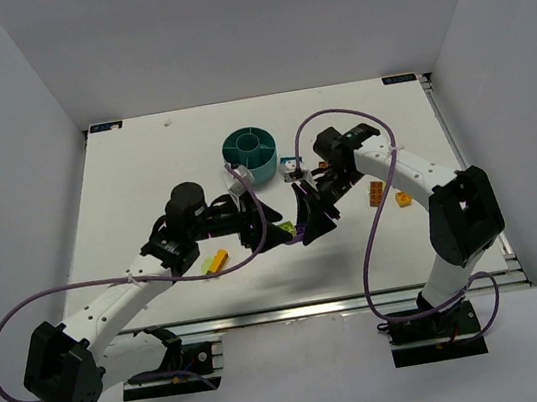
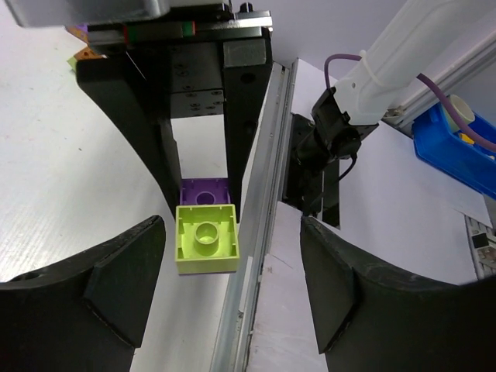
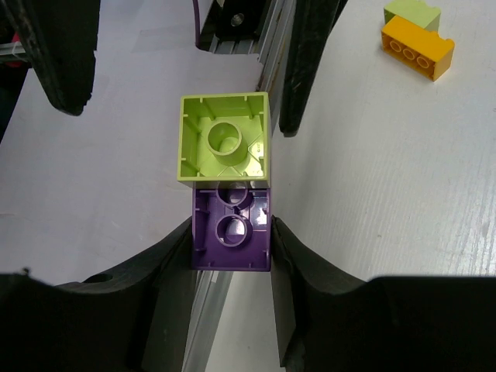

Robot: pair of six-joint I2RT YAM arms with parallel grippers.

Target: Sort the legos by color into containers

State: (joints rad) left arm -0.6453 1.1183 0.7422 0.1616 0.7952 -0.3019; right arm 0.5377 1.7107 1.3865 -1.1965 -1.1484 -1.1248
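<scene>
- stack of two joined bricks, purple brick (image 2: 205, 190) and lime brick (image 3: 225, 147), is held between the two arms, in front of the bowl and not yet sorted.
- right gripper (image 3: 232, 236) is clamped firmly on the purple brick's side walls. the lime brick projects free beyond its jaws.
- left gripper (image 2: 232, 260) is spread wide, straddling the lime brick and gripping nothing.
- probable purpose: one claw anchors the purple brick while the other closes on the lime one to pull the pair apart, since each colour needs its own compartment.
- teal bowl (image 1: 256, 170) stands on the table (image 1: 144, 179) beyond the grippers. its compartments appear empty, though the top view is too small to confirm.
- orange brick (image 3: 418, 48) and another lime piece (image 3: 411, 12) lie loose on the table, just beside each other.
</scene>
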